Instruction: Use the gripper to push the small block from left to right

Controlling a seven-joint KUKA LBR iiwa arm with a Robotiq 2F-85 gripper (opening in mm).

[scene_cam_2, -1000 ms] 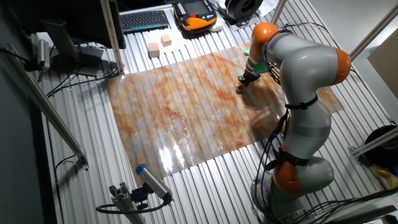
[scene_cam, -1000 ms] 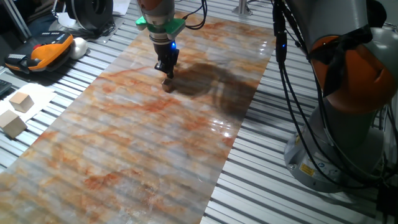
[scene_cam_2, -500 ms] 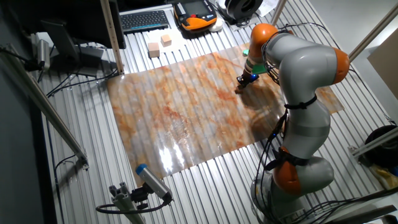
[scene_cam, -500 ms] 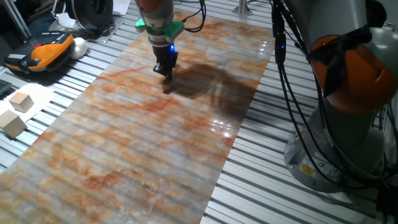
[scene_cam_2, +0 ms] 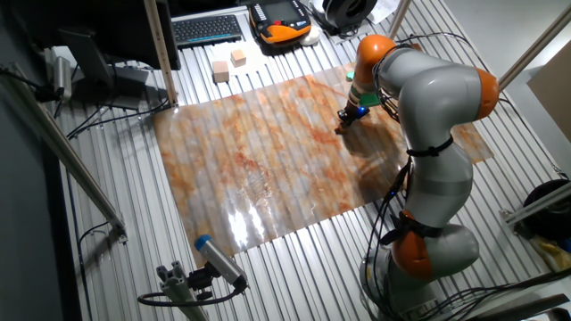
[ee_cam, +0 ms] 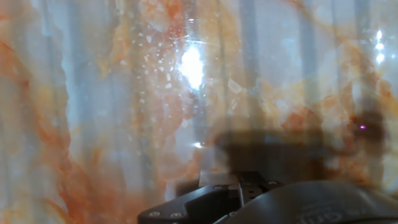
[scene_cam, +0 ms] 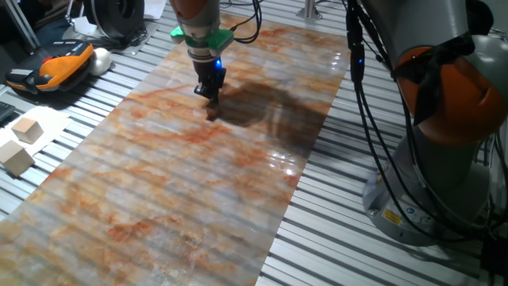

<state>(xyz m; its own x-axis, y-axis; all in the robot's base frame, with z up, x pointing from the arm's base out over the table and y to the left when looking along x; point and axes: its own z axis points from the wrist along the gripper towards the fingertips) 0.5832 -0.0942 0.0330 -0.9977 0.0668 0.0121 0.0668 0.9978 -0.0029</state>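
The small block [scene_cam: 213, 112] is a tiny tan cube on the marbled orange-grey mat [scene_cam: 159, 183], near its far end. My gripper [scene_cam: 209, 96], black and narrow with a blue light and green ring above, stands upright with its tips just above and behind the block, fingers together with nothing between them. In the other fixed view the gripper [scene_cam_2: 344, 121] is at the mat's far right part with the block [scene_cam_2: 340, 130] right at its tips. In the hand view only the fingers' base [ee_cam: 239, 183] and the mat show; the block is out of view there.
Two larger pale wooden blocks [scene_cam: 26, 129] [scene_cam: 16, 158] lie off the mat at the left, also seen by the keyboard [scene_cam_2: 207, 28]. An orange-black device [scene_cam: 63, 63] lies beyond them. The arm's base [scene_cam: 444, 143] stands at the right.
My gripper has shifted slightly to the left in the one fixed view. The small block stays at about the same spot.
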